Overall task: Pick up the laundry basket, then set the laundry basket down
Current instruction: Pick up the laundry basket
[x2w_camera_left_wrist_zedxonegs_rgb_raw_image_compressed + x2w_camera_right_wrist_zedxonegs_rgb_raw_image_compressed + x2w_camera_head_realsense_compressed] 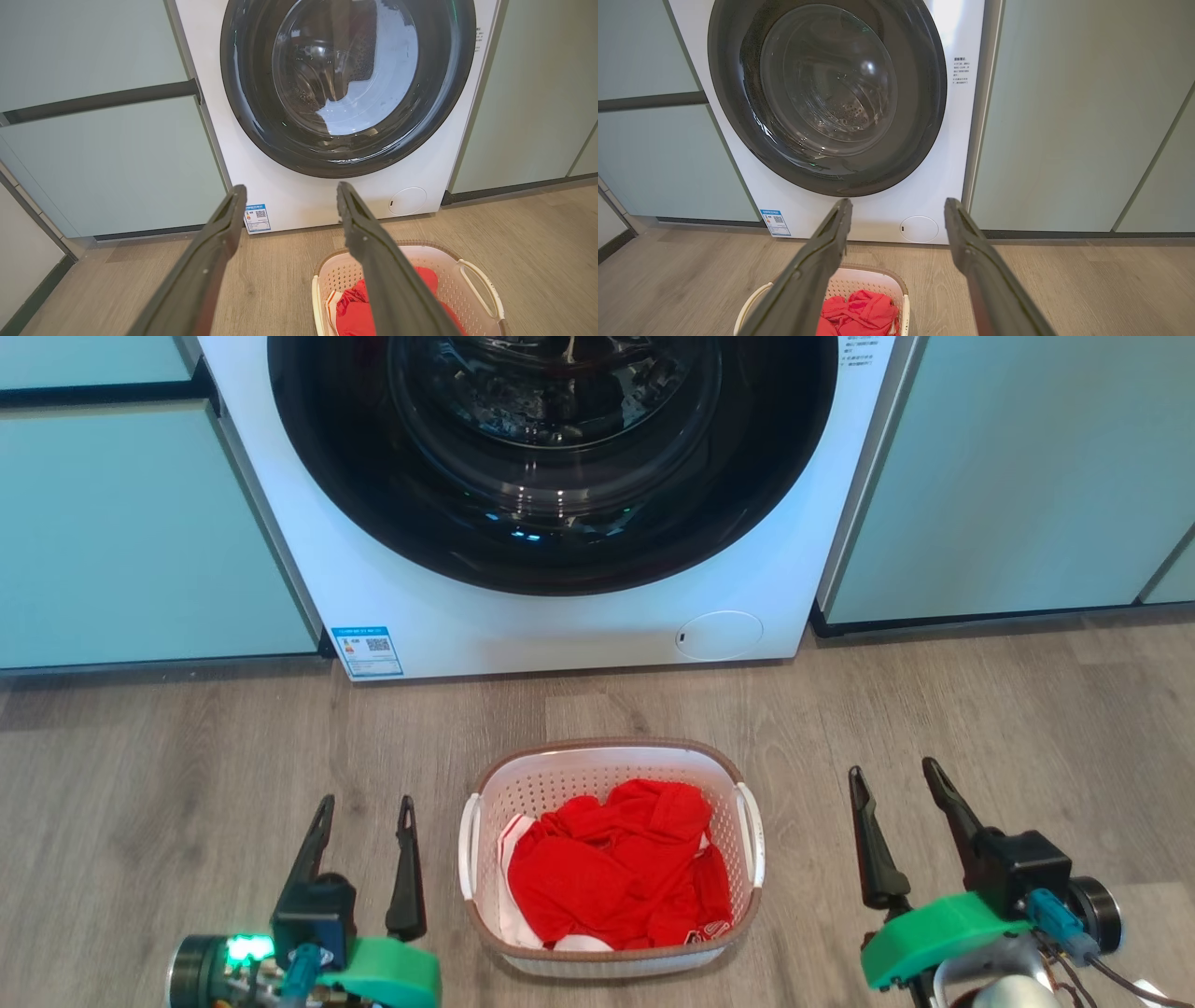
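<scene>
In front of the glossy white washing machine (560,625), on the grey wood-grain floor (187,756), I am seeing the rounded, perforated white plastic laundry basket (560,784) sitting, crumpled red clothes (616,877) inside. My left pincer (366,800) and right pincer (892,767) are hovering spread wide, flanking it, apart from its handles.

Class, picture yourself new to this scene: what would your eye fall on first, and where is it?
The red clothes in the basket, on the floor at centre, strike first. Behind it stands the washer with its big dark round door. The left end effector and right end effector flank the basket, open, touching nothing.
</scene>
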Robot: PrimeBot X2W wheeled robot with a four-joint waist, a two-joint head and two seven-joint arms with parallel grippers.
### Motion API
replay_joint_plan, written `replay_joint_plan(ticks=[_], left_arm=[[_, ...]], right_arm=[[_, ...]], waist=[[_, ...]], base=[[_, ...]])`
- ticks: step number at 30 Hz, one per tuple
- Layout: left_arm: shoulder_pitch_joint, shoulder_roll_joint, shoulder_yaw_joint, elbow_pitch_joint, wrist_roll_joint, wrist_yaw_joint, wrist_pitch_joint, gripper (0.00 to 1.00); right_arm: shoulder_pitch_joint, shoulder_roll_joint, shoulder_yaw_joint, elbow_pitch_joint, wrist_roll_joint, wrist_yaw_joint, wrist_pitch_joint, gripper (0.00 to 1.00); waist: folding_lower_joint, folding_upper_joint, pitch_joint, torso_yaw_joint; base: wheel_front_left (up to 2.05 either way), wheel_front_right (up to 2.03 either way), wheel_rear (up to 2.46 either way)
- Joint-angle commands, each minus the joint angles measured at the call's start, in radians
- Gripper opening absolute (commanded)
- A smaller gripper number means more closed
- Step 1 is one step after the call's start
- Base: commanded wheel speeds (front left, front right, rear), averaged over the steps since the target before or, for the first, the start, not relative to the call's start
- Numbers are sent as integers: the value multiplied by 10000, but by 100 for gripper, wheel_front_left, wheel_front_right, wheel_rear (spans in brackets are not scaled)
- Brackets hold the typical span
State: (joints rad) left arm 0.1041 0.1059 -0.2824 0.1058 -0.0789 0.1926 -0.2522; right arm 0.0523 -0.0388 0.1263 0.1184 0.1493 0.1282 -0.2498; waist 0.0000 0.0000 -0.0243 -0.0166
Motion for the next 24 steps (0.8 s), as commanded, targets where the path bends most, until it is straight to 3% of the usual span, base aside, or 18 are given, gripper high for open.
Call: replay_joint_plan(ticks=[1,24], left_arm=[[-276,-82,366,-310,115,-50,-95,100],[-326,-236,604,-267,269,-265,-95,100]], right_arm=[[-211,-114,184,-312,-67,25,-120,100],[-242,-114,114,-320,-48,25,-120,100]], waist=[[0,0,11,0],[0,0,208,15]], base=[[0,0,0],[0,0,0]])
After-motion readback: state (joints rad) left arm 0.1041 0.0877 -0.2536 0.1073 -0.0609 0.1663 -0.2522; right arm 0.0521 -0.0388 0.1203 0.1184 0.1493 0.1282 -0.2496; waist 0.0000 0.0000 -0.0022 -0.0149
